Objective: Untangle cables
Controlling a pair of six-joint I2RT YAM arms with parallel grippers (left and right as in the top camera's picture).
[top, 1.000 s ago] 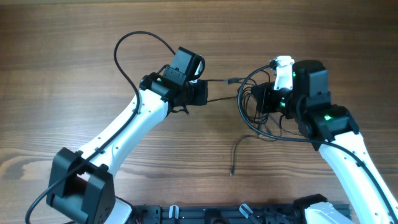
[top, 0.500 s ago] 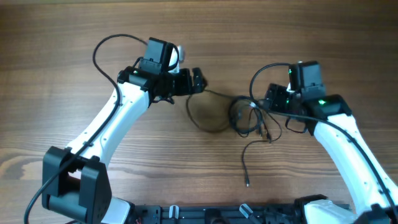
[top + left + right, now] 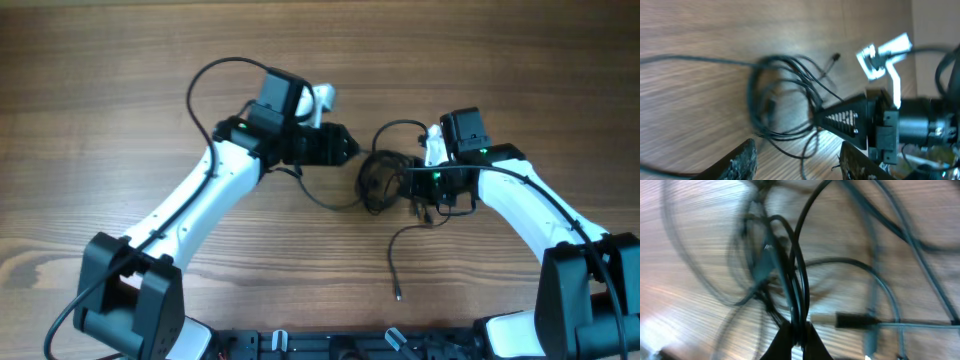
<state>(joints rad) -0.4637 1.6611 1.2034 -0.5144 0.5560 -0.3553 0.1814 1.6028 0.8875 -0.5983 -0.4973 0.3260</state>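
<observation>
Right now: cables [image 3: 383,180] bunched in coiled knot between both tools, no single long axis. One loose tail [image 3: 391,265] runs from below right tool [image 3: 412,180] toward arm bases, plug tip pointing that way; slack loop [image 3: 325,203] sags under left tool [image 3: 343,147]. Bench [image 3: 100,80] brown wood, grain crosswise. Cords thin, black, blurred in wrist views. Right tool clenched on several strands. Left tool released, fingers [image 3: 742,160] apart, just short of knot.

Overhead: fixed, looks straight down from far off; takes in the whole table [image 3: 100,90], cables [image 3: 385,178] at centre.
Left wrist: low and near, my left fingertips [image 3: 742,160] at the bottom edge; faces the same cables and my right gripper [image 3: 816,117].
Right wrist: nearest, blurred; those cables fill the frame.
</observation>
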